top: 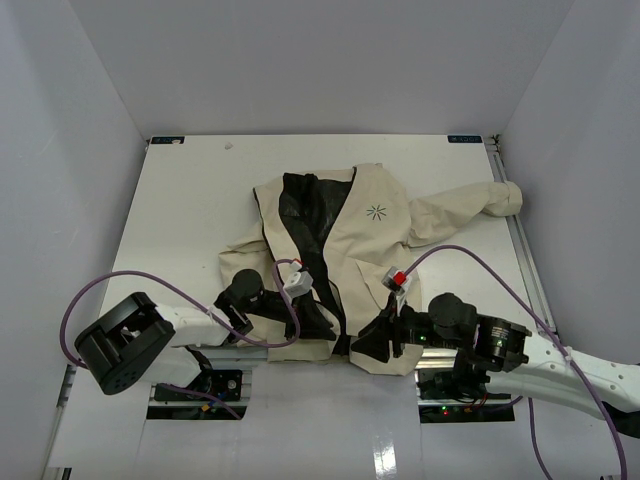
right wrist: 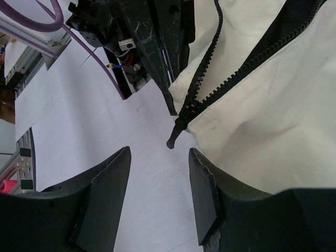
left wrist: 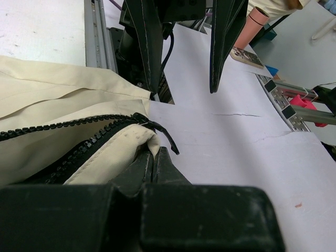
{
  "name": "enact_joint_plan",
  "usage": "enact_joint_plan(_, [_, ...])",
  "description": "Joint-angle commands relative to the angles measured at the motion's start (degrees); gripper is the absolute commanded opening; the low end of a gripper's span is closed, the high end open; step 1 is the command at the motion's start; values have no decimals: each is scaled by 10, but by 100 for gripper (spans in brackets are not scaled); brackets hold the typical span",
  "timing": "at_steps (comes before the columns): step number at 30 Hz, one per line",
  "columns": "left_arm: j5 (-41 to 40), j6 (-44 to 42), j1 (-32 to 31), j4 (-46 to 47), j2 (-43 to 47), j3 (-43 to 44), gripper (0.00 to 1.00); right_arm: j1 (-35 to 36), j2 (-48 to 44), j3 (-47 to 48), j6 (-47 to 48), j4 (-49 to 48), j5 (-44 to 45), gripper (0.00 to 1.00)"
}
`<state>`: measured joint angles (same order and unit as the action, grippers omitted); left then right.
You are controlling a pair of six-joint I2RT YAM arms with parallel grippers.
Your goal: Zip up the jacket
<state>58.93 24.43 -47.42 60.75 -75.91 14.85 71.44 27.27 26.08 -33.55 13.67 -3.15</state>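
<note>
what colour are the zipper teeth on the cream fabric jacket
Black, against the cream fabric jacket. The zipper teeth show best in the right wrist view.

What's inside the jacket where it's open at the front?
You can see black lining inside the open jacket, with zipper teeth along its edges. The table beneath it is covered.

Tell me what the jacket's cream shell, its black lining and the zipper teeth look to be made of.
The jacket shell looks like matte woven cloth, perhaps cotton or a blend: soft creases, stitched hem. The lining looks like thin synthetic fabric: faint sheen. The zipper teeth look like moulded black plastic, chunky and dull, though coated metal is possible.
</note>
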Motion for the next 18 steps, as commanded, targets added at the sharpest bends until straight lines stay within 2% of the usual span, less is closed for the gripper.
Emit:
enact_joint_plan(1, [-6,-11,2,-14,16,21,0,5,20,19,-24,-3,-4,49])
enact_joint_plan(12, [-16,-17,2,-35,8,29,0,18,61,-6,-65,-55,87,50])
enact_joint_plan(18, [-20,-16,2,-40,9,33,0,52,86,-6,-92,-71,153,51])
